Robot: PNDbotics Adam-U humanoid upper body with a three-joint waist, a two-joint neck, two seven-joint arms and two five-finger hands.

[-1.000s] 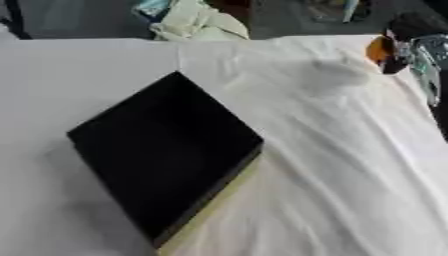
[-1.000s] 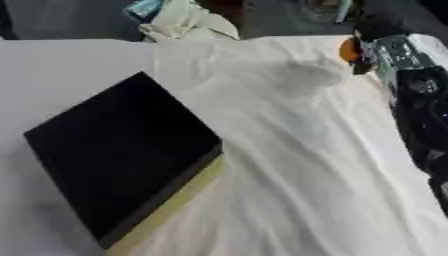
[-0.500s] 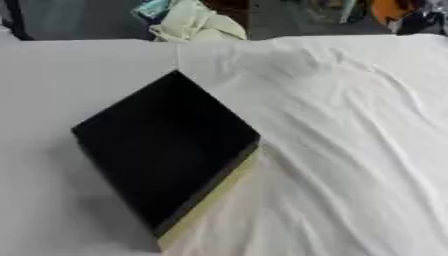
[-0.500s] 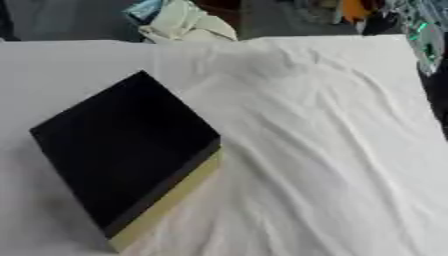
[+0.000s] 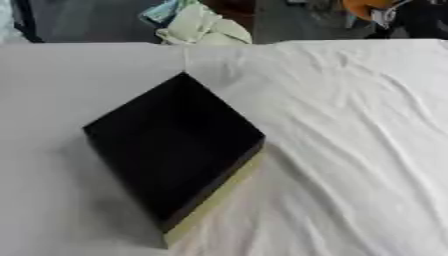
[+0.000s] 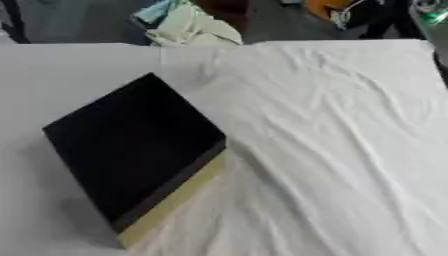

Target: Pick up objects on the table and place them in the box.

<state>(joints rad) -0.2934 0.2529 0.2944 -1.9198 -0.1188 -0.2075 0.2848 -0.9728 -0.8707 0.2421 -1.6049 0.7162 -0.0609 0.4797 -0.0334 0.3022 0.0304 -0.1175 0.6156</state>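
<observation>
Box [image 5: 175, 150] sits as a black diamond on the white-draped table [image 5: 350, 150] in the left eye view, one corner pointing away from the robot and one toward it, a pale yellowish side wall showing along its near right edge. Only part of a robot hand shows at the top right edge of this view, so whether the fingers are apart or together cannot be told, and neither arm can be judged nearer the box. No loose object to pick up is visible on the wrinkled cloth to the right of the box or on the flat stretch to its left; beyond the box's far corner, past the table's far edge, lies a pale crumpled bundle [image 5: 203, 27]. In the right eye view the box [image 6: 131, 145] stands further left, its long diagonal running from the far corner down to the near corner, and again only part of a hand appears at the top right and no object lies beside the box. The next move likely depends on finding an object, since nothing lies near the box on either side, and its inside reads only as dark.
</observation>
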